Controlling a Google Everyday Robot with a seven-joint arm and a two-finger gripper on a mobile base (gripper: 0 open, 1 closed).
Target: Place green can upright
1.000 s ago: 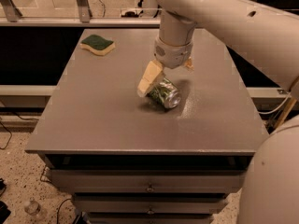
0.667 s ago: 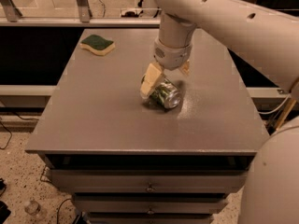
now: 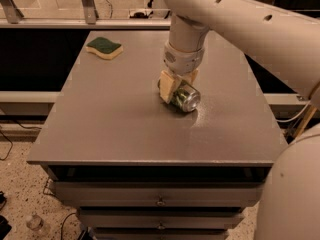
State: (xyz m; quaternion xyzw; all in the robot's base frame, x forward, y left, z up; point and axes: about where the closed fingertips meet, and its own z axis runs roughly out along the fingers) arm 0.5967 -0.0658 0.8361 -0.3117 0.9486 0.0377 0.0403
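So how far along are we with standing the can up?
Done: the end effector is around the can on the table. In hand: closing on the can, which lies on its side, silver end toward the camera. Left: tip it upright, set it down, release.

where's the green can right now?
Camera view: the green can lies on its side near the middle of the table, between the gripper's closing fingers, well apart from the sponge at the far corner.

Cream tubular arm [image 3: 240, 19] with small holes; tan-fingered hand [image 3: 179, 86] at table [image 3: 110, 129] centre.
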